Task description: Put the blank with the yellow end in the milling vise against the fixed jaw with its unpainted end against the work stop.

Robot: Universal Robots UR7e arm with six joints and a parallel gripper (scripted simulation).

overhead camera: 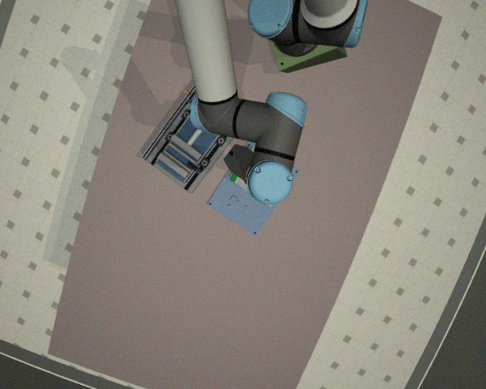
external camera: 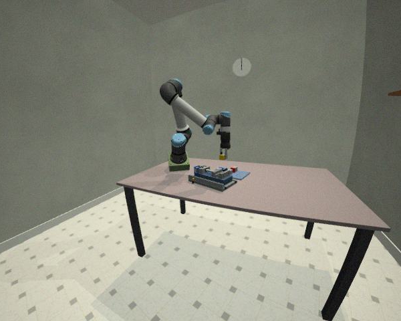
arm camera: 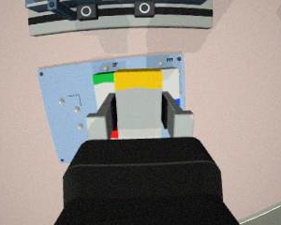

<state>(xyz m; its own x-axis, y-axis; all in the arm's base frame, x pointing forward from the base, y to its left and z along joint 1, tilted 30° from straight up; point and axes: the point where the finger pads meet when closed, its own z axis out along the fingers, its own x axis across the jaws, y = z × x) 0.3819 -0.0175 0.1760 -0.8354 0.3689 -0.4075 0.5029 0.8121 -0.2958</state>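
My jaws clamp the grey blank with the yellow end, lifted clear above the blue plate near the worktop's far edge. Green-ended and red-ended blanks lie on the plate beneath. Beside it stands the milling vise.

Six-joint arm with pale grey-white tube links, dark grey joint housings and light blue round end caps, small screws dotted around the cap rim. Black seam rings between sections. Mounted on a square olive-green base block. Ends in a black, boxy gripper body carrying two light grey, block-shaped fingers.
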